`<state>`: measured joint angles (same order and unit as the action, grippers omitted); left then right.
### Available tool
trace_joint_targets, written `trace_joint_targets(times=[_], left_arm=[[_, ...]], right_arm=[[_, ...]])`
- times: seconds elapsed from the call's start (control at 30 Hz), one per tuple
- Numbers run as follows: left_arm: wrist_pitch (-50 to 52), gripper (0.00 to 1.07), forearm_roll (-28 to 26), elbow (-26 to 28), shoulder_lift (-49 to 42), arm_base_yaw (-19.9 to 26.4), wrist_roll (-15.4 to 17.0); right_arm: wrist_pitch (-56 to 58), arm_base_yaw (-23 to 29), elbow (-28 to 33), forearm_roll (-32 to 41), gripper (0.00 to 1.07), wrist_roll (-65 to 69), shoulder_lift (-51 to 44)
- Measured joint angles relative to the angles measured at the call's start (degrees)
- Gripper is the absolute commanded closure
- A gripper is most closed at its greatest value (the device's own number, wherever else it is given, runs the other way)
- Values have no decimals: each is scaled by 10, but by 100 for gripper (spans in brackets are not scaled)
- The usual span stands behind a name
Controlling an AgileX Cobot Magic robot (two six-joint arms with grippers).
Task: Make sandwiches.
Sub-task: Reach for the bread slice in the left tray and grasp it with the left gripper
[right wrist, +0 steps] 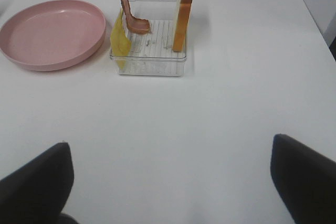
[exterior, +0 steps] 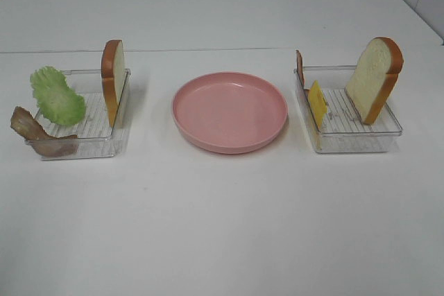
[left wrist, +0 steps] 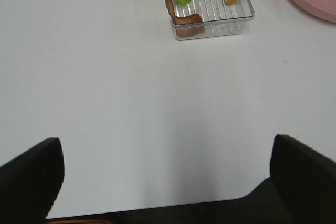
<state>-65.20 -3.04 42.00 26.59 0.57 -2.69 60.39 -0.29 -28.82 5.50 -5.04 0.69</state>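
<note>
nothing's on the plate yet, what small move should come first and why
Probably reach the right tool toward the bread slice leaning in the right tray. The pink plate holds nothing, a sandwich starts with bread, and that tool is open, holding nothing, short of the tray.

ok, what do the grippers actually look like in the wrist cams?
Little shows. Left gripper: two matte black fingers with blunt rounded tips, dark body between them, a thin orange strip at its base. Right gripper: the same black rounded fingers. No cables or markings visible; the arms are out of the high view.
</note>
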Motion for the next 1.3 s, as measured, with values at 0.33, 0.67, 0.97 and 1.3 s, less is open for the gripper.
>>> trace_joint_targets(times=[0.33, 0.67, 0.97, 1.3], left_arm=[[-38, 7, 0, 253, 353, 0, 0], [-43, 7, -30, 486, 608, 0, -5], [-43, 7, -36, 667, 818, -65, 6], [-43, 7, -32, 755, 971, -142, 60]], right_arm=[[0, 0, 0, 0, 10, 0, 0], [0, 0, 0, 0, 10, 0, 0], [0, 0, 0, 0, 10, 0, 0], [0, 0, 0, 0, 10, 0, 0]])
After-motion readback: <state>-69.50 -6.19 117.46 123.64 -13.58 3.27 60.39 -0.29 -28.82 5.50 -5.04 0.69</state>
